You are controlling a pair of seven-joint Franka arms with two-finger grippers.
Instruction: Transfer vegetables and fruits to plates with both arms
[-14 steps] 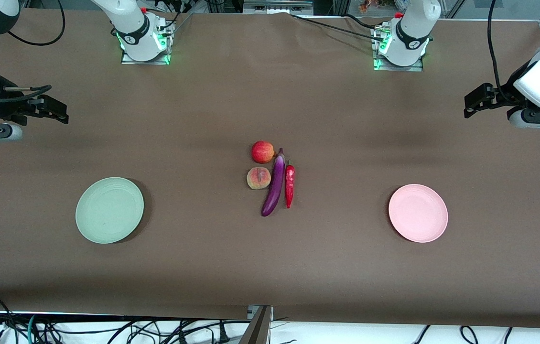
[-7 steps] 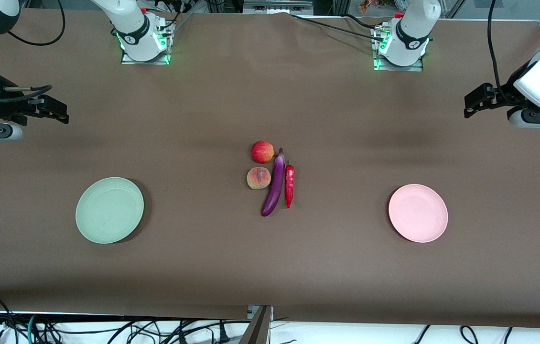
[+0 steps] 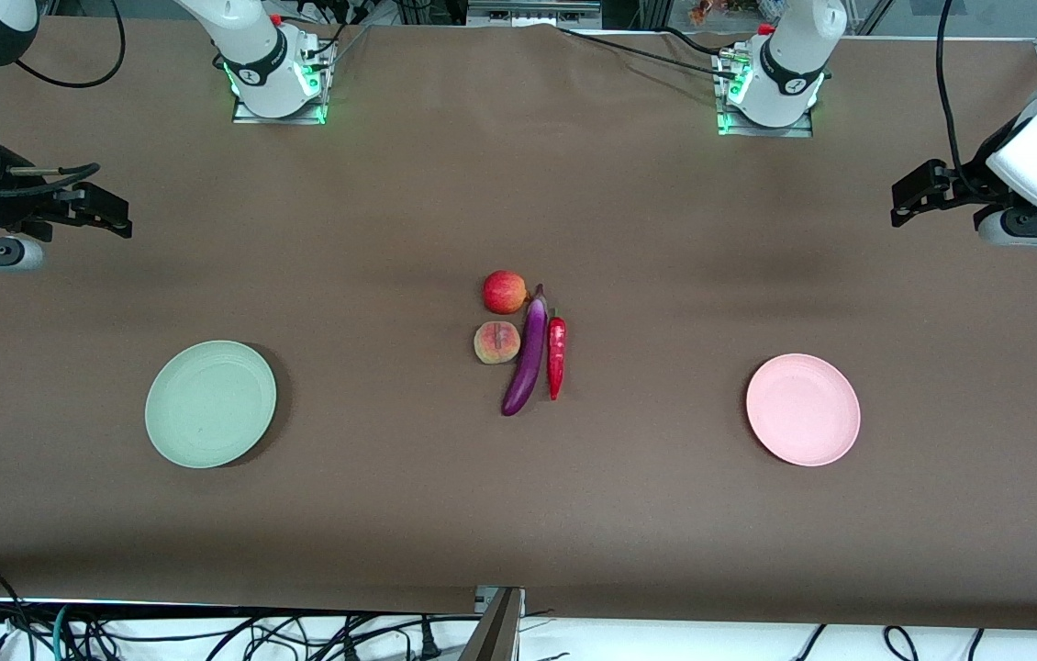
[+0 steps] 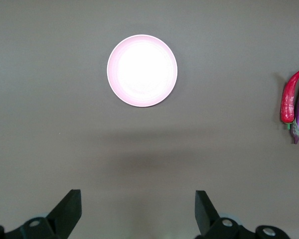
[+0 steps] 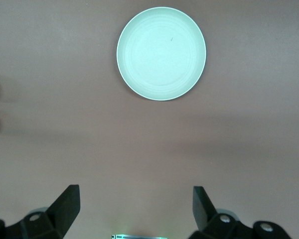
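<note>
Both grippers, left (image 4: 134, 211) and right (image 5: 132, 206), are hovering spread and empty over opposite table ends, while the long glossy purple eggplant (image 3: 527, 356) is lying mid-table between them, lengthwise toward the front camera.

A brown cloth (image 3: 518, 514) is spread over the table; black cables (image 3: 115, 633) are bunched along the frame's bottom edge.

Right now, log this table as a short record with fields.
produce: red fruit, peach, eggplant, chili, bunched mid-table
green plate: bare, toward the right arm's end
pink plate: bare, toward the left arm's end
left gripper: jaws open, holding nothing, above bare cloth
right gripper: jaws open, holding nothing, above bare cloth
progress: nothing moved to a plate yet
</note>
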